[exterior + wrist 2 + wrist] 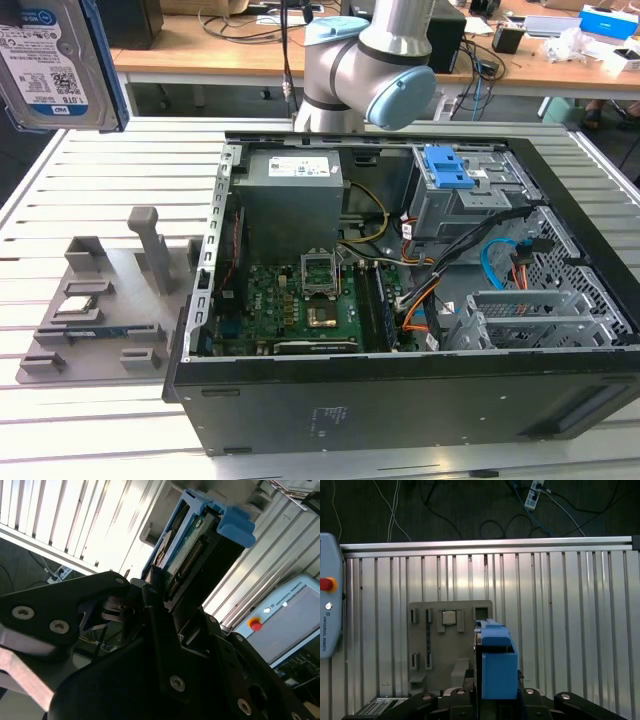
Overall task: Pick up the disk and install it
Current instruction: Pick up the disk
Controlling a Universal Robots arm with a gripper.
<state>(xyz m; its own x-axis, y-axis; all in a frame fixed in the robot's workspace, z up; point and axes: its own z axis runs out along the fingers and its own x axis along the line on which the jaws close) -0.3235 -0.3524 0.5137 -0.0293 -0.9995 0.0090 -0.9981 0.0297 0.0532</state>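
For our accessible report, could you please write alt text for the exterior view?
A disk with a white-and-blue label hangs in the air at the exterior view's upper left, above a slatted metal table. An open computer case lies on the table, a grey holder tray beside it and the robot arm behind it.

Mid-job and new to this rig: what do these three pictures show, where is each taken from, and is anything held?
The exterior view comes from a camera off the robot arm. It shows that arm behind an open computer case on a slotted metal table. Beside the case lies a grey holder with a small chip. Both wrist views come from cameras riding on the arm. There the black gripper is shut on the disk, a silver drive with blue rails, held up off the table. The exterior view has the disk in its upper left corner.
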